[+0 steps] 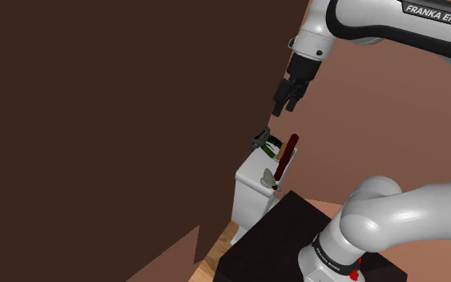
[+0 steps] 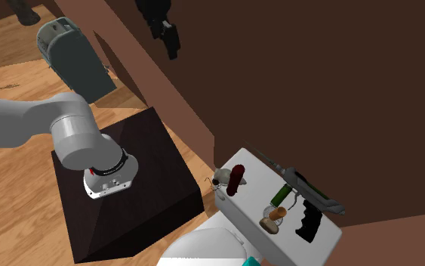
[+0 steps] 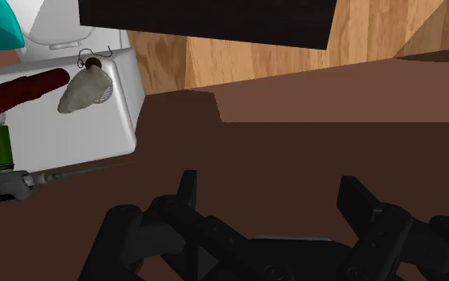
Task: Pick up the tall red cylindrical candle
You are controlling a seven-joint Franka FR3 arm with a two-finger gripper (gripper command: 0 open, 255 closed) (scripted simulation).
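Note:
The tall dark red candle [image 1: 291, 147] stands on a white box-like top [image 1: 253, 178], close to its edge. From the second exterior view the candle [image 2: 237, 180] is seen from above, next to a small grey mouse-shaped ornament [image 2: 221, 179]. My gripper [image 1: 283, 106] hangs open well above the candle and a little toward the brown wall, holding nothing. In the wrist view its black fingers [image 3: 187, 190] stand wide apart over brown surface, with the candle [image 3: 19, 90] far off to one side of the gripper [image 3: 272, 199].
On the white top [image 2: 252, 198] also lie a green bottle [image 2: 281, 194], a brown cork-like piece [image 2: 272, 221] and a grey tool with a black grip [image 2: 309, 204]. A tall brown wall [image 1: 119, 120] rises beside it. The black stand [image 2: 139, 193] sits on wooden floor.

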